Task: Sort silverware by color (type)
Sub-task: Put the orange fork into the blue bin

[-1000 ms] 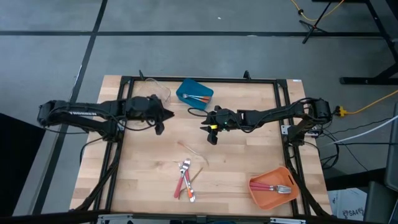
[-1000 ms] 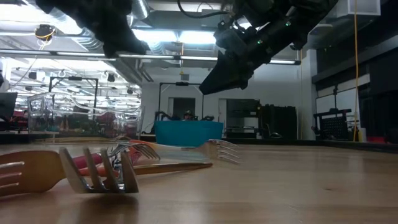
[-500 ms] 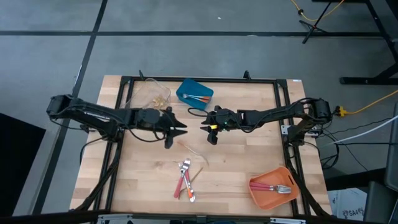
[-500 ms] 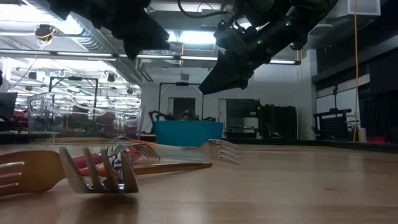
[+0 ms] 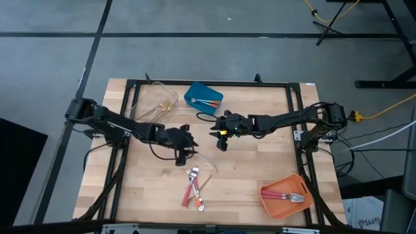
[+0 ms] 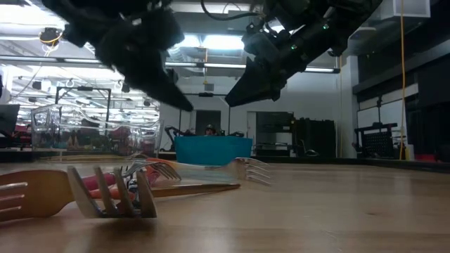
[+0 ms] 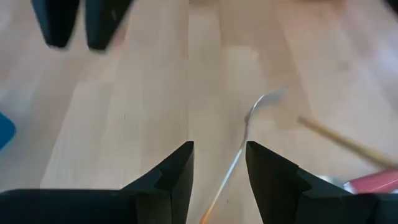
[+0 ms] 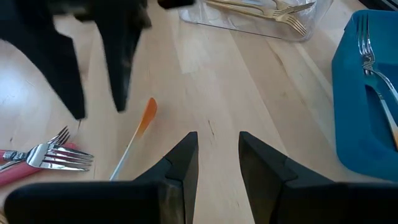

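Observation:
An orange-handled, silver-headed utensil (image 5: pixel 205 160) lies flat on the table's middle; it also shows in the left wrist view (image 7: pixel 252 118) and in the right wrist view (image 8: pixel 138 127). My left gripper (image 5: pixel 186 151) hovers open above its handle end, its fingers either side of it in the left wrist view, touching nothing. My right gripper (image 5: pixel 220 138) hangs open and empty above the table's middle, a little farther back. A small heap of red-handled forks and a gold one (image 5: pixel 194 187) lies toward the near edge and shows close up in the low view (image 6: pixel 112 191).
At the back stand a clear bin (image 5: pixel 158 97) with gold forks and a blue bin (image 5: pixel 203 97) with orange-handled pieces. An orange bin (image 5: pixel 284 195) with red-handled forks sits at the near right. Bare wood lies between the bins and the heap.
My left gripper has swung from beside the clear bin toward the table's right and near edges and come lower, ending over the orange-handled utensil. The utensil, the heap and my right gripper have stayed put.

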`<move>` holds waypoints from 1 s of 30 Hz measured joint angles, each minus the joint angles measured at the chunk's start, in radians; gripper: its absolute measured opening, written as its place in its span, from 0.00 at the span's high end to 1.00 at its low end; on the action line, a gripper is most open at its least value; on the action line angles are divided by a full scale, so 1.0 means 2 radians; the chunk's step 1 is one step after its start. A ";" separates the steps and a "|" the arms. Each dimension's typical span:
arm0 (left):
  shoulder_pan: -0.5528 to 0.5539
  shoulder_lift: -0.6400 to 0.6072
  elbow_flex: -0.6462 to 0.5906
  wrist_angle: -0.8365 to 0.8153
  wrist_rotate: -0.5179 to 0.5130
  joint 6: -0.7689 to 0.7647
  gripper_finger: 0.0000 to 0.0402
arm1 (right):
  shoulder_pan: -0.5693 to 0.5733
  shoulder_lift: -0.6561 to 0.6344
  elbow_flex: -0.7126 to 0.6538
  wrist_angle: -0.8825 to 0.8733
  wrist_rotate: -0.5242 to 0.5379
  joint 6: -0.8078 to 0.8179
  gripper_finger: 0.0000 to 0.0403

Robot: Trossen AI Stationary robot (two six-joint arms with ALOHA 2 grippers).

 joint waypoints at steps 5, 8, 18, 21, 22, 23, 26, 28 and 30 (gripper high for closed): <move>0.000 0.034 0.000 -0.003 0.000 0.022 0.65 | 0.000 0.000 0.000 0.000 0.000 0.000 0.74; 0.000 0.048 0.000 -0.022 0.000 0.037 0.65 | 0.000 0.000 0.000 0.000 0.000 0.000 0.74; 0.001 0.059 -0.001 -0.106 -0.014 0.052 0.68 | 0.000 0.000 0.000 0.000 0.000 0.000 0.74; 0.001 0.059 -0.001 -0.106 -0.021 0.052 0.69 | 0.000 0.000 0.000 0.000 0.000 0.000 0.74; 0.001 0.059 -0.001 -0.106 -0.024 0.052 0.69 | 0.000 0.000 0.000 0.000 0.000 0.000 0.74; 0.001 0.059 -0.001 -0.106 -0.028 0.052 0.69 | 0.000 0.000 0.000 0.000 0.000 0.000 0.74; 0.001 0.059 -0.001 -0.107 -0.029 0.052 0.69 | 0.000 0.000 0.000 0.000 0.000 0.000 0.74; 0.001 0.059 -0.001 -0.114 -0.029 0.051 0.69 | 0.000 0.000 0.000 0.000 0.000 0.000 0.74; 0.001 0.059 -0.001 -0.127 -0.029 0.050 0.69 | 0.000 0.000 0.000 0.000 0.000 0.000 0.74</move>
